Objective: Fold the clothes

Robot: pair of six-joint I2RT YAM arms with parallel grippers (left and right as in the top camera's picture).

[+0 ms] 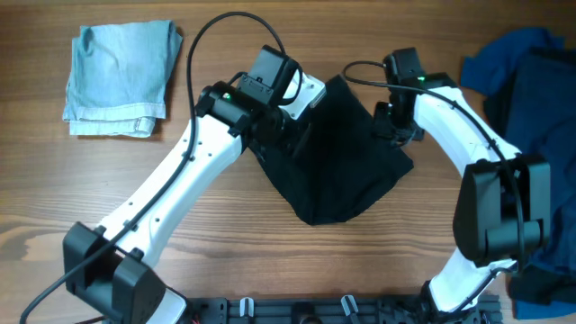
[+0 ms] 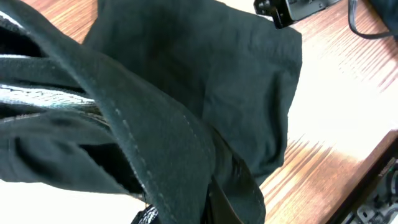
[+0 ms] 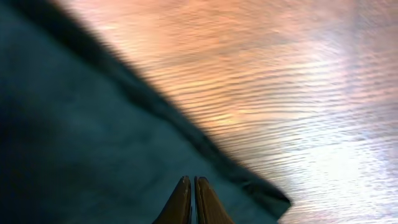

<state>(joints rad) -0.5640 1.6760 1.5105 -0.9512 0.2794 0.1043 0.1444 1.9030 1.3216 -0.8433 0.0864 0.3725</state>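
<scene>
Shorts, black and wide-legged, lie bunched in the middle of the wooden table (image 1: 270,243), between the two arms. These black shorts (image 1: 342,171) taper to a rounded point toward the near edge of the table, and a loose corner of them juts up between the two grippers. The left gripper (image 1: 290,133) is clenched on the upper left part of the fabric. In the left wrist view, the cloth drapes thickly right over the fingers, and the whitish inner waistband (image 2: 43,96) shows as pale bands at the left. The right gripper (image 3: 193,200) sits at the upper right corner of the shorts with its two fingers pressed tight together over the dark cloth. Whether any fabric is pinched between them I cannot tell. A pale blue garment (image 1: 117,76) lies folded at the far left corner, well apart from the shorts. Dark blue garments (image 1: 531,81) are heaped at the right edge, beside the right arm
</scene>
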